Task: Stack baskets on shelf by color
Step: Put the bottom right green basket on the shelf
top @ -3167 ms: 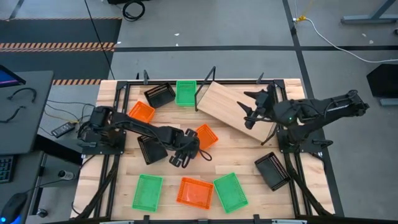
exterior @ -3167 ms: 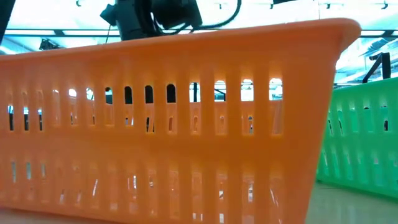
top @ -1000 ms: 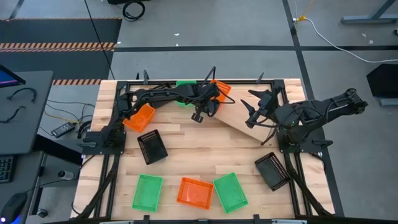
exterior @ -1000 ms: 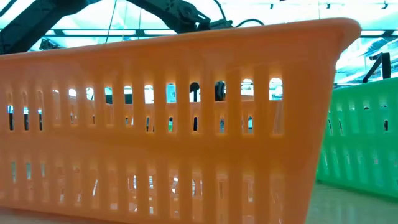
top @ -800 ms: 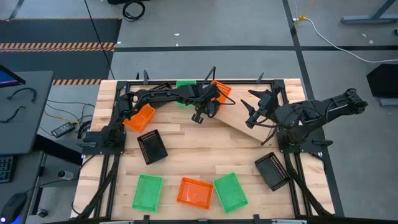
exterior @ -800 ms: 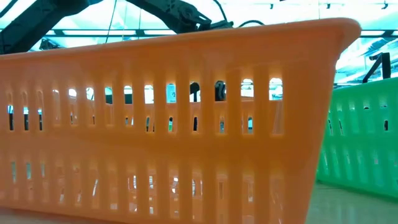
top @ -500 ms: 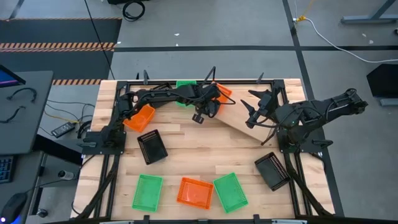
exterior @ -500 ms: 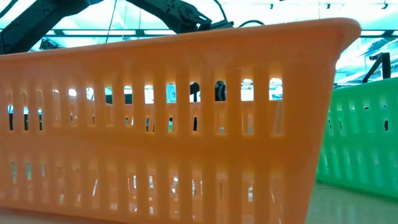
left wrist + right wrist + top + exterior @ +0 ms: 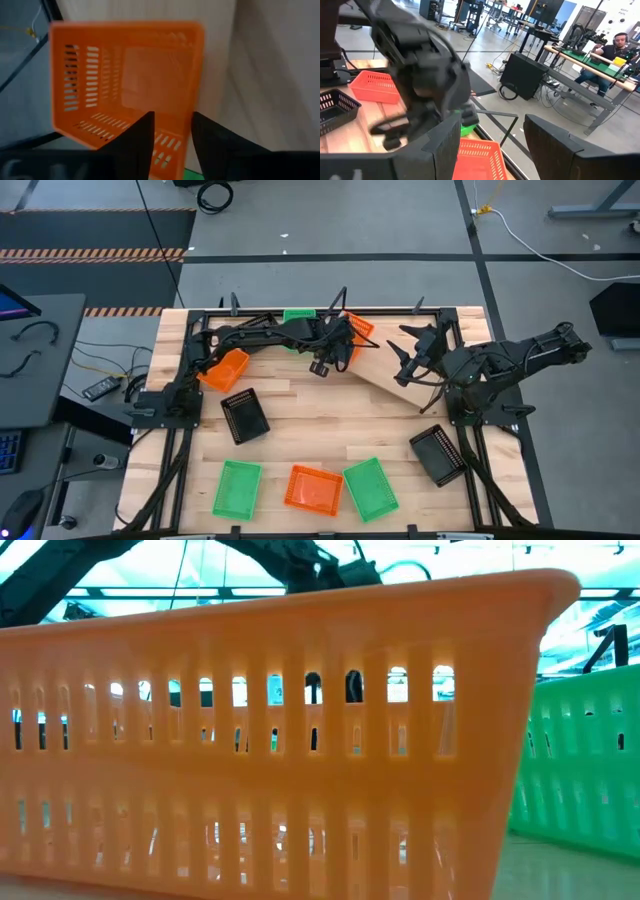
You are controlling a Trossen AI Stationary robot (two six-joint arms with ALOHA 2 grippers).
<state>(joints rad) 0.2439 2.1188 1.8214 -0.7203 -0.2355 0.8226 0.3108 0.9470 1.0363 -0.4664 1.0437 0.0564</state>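
Observation:
My left gripper (image 9: 345, 338) (image 9: 172, 125) is opening around the rim of an orange basket (image 9: 357, 330) (image 9: 125, 80) above the far left end of the pale shelf (image 9: 378, 358), which lies slanted on the table's far right part. My right gripper (image 9: 405, 352) (image 9: 492, 130) waits open over the shelf's right end. A second orange basket (image 9: 225, 368) lies on the table's left, and a third (image 9: 313, 488) (image 9: 280, 740) at the near edge between two green ones (image 9: 237, 488) (image 9: 370, 487). Black baskets (image 9: 243, 415) (image 9: 440, 455) lie on the tabletop. My left gripper is letting go of the orange basket's rim near a corner (image 9: 172, 137). One finger (image 9: 142, 135) seems to be inside the basket and the other (image 9: 210, 142) outside its wall. The fingers come from the table's left, slanting down. Whether the basket's floor touches the shelf, I cannot tell.
A green basket (image 9: 298, 315) at the far edge is partly hidden by the left arm. The black table frame (image 9: 400, 310) runs along the far edge behind the shelf. A person (image 9: 617, 45) sits at a desk in the room beyond. Bare tabletop (image 9: 340, 430) lies in the middle.
My left gripper, now opening around the orange basket's rim, has moved toward the table's far edge and a little to the right, over the shelf's far left end, and the basket has gone with it. The right arm has kept still.

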